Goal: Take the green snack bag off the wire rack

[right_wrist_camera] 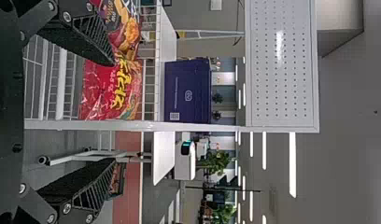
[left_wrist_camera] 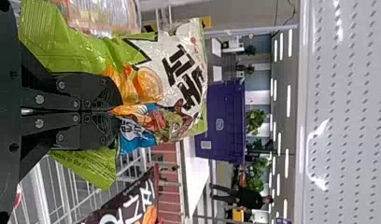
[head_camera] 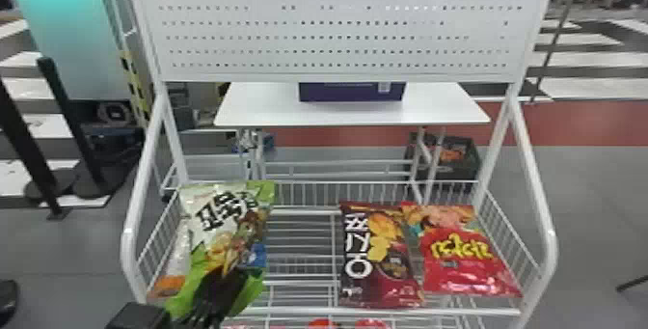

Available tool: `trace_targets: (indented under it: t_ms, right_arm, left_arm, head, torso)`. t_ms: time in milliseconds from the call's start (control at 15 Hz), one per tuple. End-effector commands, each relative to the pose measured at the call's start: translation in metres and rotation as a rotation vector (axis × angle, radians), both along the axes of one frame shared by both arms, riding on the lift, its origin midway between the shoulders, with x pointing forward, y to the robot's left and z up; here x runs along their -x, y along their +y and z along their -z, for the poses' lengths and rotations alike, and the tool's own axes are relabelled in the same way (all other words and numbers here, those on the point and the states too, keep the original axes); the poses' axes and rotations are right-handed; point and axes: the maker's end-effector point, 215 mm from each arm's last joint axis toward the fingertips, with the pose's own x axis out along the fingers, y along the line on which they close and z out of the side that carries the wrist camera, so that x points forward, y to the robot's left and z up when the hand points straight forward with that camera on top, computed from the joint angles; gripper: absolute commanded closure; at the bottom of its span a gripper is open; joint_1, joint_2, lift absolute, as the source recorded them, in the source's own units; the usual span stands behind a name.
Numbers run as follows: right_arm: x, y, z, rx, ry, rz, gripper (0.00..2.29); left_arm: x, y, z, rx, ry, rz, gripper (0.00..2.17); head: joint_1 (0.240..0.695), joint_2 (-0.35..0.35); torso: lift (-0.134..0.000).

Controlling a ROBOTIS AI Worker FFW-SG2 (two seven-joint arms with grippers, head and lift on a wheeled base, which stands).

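Item, one: green bag, standing tilted at the left end of the rack, beside a pale bag; whether its base is touching the wires, one cannot tell. Dark bag: lying well apart, nearer the red bag.

Hold: left gripper is pinching the lower front, its fingers closing together on gathered film. Right gripper is holding nothing, its fingers standing wide apart.

Handling, as judged: weighing little; soft, puffed with air, glossy and likely slipping if pinched thinly; contents probably brittle, so crushing is a risk.

Grip point, as judged: the low, slack film is suiting a pinch, sparing the plump middle. With the weight sitting above the fingers, the top may be flopping over during the lift; a slow, level raise is seeming best, clearing the front rail.
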Motion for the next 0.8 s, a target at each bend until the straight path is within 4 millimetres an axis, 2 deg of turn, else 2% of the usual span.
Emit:
trace_targets:
  t_ms: [0, 200, 333, 400, 467, 733]
  right_arm:
    - [0.000, 0.001, 0.000, -0.001, 0.000, -0.001, 0.17]
    - [0.001, -0.001, 0.002, 0.001, 0.007, 0.001, 0.17]
    - [0.002, -0.001, 0.003, 0.002, 0.010, 0.001, 0.17]
    - [0.001, -0.001, 0.004, 0.000, 0.010, 0.002, 0.17]
    - [0.001, -0.001, 0.005, 0.000, 0.010, 0.002, 0.17]
    - [0.000, 0.000, 0.008, -0.004, 0.015, 0.001, 0.17]
  left_arm:
    - [0.031, 0.045, -0.008, 0.015, -0.025, -0.049, 1.62]
    - [0.075, 0.082, -0.050, 0.078, -0.170, -0.088, 1.62]
    - [0.100, 0.097, -0.072, 0.104, -0.248, -0.107, 1.62]
    - [0.109, 0.104, -0.076, 0.112, -0.262, -0.120, 1.62]
    - [0.113, 0.105, -0.072, 0.113, -0.253, -0.126, 1.62]
    - [0.125, 0.107, -0.067, 0.106, -0.249, -0.122, 1.62]
  head:
    - [0.499, 0.000]
    - [0.499, 0.000]
    - [0.499, 0.000]
    - [0.499, 0.000]
    - [0.499, 0.000]
    - [0.499, 0.000]
  torso:
    - [0.000]
    - [0.000]
    - [0.000]
    - [0.000]
    - [0.000]
    - [0.000]
